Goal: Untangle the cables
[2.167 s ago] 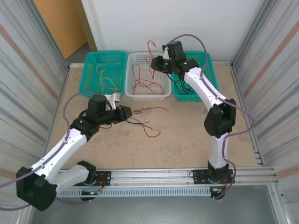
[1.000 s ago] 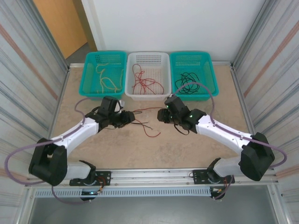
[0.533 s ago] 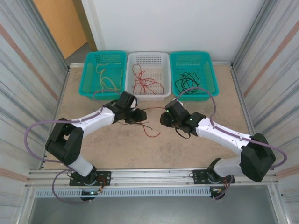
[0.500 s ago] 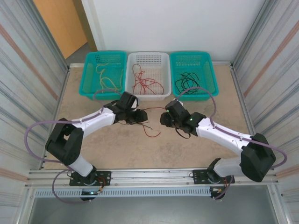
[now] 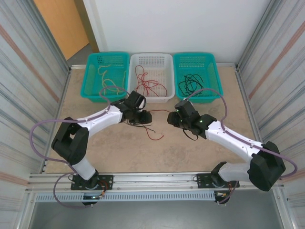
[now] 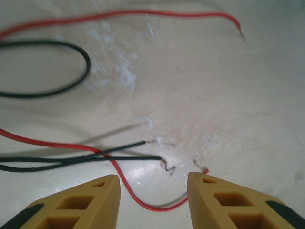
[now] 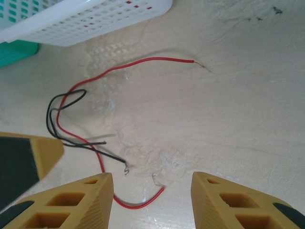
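- I see the tabletop (image 5: pixel 95 143) as a pale beige sheet, scuffed white in places. Ribbed metal walls close it in left and right, and a white wall stands behind. There is an orange door (image 5: pixel 57 24) at the far left and a metal rail (image 5: pixel 157 177) along the near edge.
- Three baskets stand side by side along the far edge. The left basket (image 5: pixel 107 54), teal, holds cream cables (image 5: pixel 107 80). The white basket (image 5: pixel 162 98) holds red cables (image 5: pixel 145 83). The right basket (image 5: pixel 197 55), teal, holds black cables (image 5: pixel 188 84).
- The loose cables (image 5: pixel 151 130), red and black, lie on the tabletop just in front of the white basket, between the two grippers.
- The left gripper (image 5: pixel 145 117) is low over their left part, jaws apart and holding nothing. In its wrist view a red strand curves between the fingertips (image 6: pixel 97 198) and crosses two black ones.
- The right gripper (image 5: pixel 170 118) faces it, jaws likewise apart and empty. A red end lies between its fingertips (image 7: pixel 90 195).
- From above the loose strands are too thin for me to count. The black loop in the left wrist view is blurred, and the white basket is cut off at the top of the right wrist view.
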